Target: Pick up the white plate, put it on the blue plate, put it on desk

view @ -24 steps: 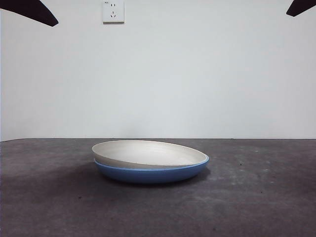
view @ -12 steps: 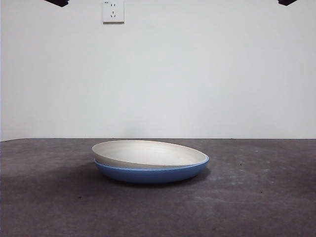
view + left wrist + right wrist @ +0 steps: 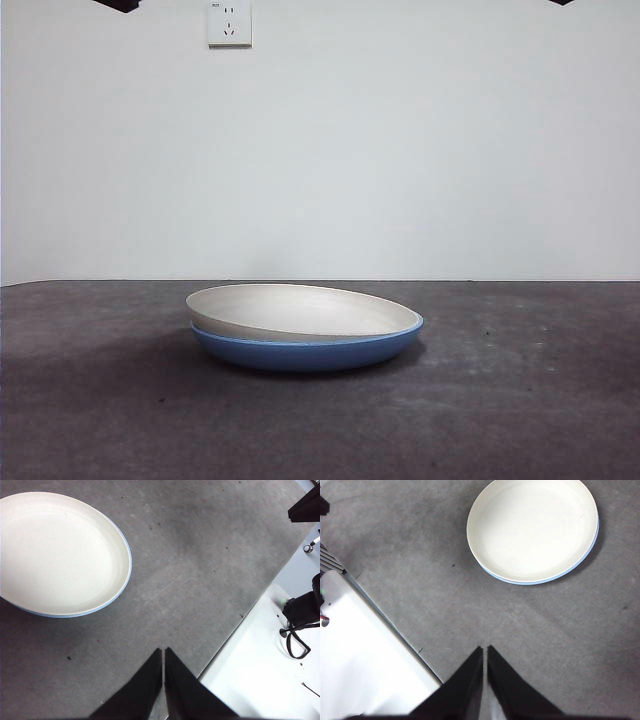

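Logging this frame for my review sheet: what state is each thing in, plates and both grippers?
Matte cream-white round plate: nested in the blue plate, tilted, empty, held by neither gripper.
Glossy blue round plate: resting on the desk under the white plate, only its rim and side showing.
Dark grey mottled desk: bearing the stack.
Left gripper: shut, empty, high above the desk beside the plates.
Right gripper: shut, empty, high above the desk, apart from the plates.

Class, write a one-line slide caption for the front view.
White plate sits tilted in blue plate on the desk.
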{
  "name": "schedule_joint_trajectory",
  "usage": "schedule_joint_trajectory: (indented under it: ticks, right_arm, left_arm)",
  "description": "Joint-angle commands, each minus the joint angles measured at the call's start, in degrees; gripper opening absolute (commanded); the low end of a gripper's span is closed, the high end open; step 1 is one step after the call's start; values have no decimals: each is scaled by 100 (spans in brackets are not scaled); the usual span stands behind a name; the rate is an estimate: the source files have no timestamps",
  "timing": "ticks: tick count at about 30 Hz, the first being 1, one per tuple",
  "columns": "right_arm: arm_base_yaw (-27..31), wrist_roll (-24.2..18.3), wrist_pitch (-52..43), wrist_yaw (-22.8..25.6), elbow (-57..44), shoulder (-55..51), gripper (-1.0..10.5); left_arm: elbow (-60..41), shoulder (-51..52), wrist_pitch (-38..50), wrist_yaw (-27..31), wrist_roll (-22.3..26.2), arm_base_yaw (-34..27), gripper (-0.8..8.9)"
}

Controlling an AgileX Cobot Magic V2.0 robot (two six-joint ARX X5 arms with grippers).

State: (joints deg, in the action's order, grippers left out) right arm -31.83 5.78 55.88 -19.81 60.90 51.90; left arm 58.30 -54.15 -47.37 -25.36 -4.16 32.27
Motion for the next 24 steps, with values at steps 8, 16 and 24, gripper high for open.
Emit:
schedule_joint_trajectory:
  ticks: [8, 16, 24]
  right_arm:
    - [-39, -63, -55, -7, 96, 42, 8]
    - [-39, -63, -55, -7, 96, 42, 8]
    - [-39, -63, -57, -7, 96, 42, 8]
  left_arm:
    - [55, -28, 63, -17, -13, 37, 9]
    - [42, 647, 1069, 461, 396, -564, 9]
    - [-203, 1687, 2826, 673, 986, -2079, 9]
